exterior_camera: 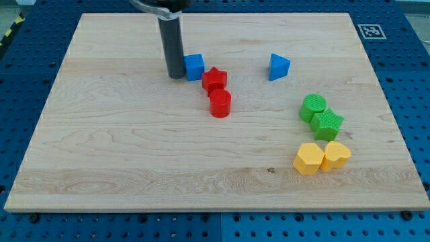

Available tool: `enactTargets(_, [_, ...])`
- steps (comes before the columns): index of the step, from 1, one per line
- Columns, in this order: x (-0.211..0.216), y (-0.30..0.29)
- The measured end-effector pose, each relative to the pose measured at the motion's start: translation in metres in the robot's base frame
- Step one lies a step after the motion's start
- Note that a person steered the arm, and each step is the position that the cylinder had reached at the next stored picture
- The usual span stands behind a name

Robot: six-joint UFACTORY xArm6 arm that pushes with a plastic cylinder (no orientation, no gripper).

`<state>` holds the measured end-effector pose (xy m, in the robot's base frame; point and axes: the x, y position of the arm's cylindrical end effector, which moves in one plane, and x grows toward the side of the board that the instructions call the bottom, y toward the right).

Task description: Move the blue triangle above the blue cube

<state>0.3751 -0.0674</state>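
The blue triangle lies on the wooden board, right of centre near the view's top. The blue cube sits to its left, at about the same height in the view. My tip is down on the board right against the cube's left side, touching or nearly touching it. The triangle is well apart from my tip, to the right.
A red star sits just below right of the cube, with a red cylinder under it. At the right are a green cylinder, a green star, and two yellow blocks.
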Motion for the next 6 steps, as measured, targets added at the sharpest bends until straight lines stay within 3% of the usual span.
enactTargets(2, [-0.005,0.023])
enactTargets(4, [-0.081,-0.011])
enactTargets(5, [-0.082,0.047])
enactTargets(6, [-0.067,0.147])
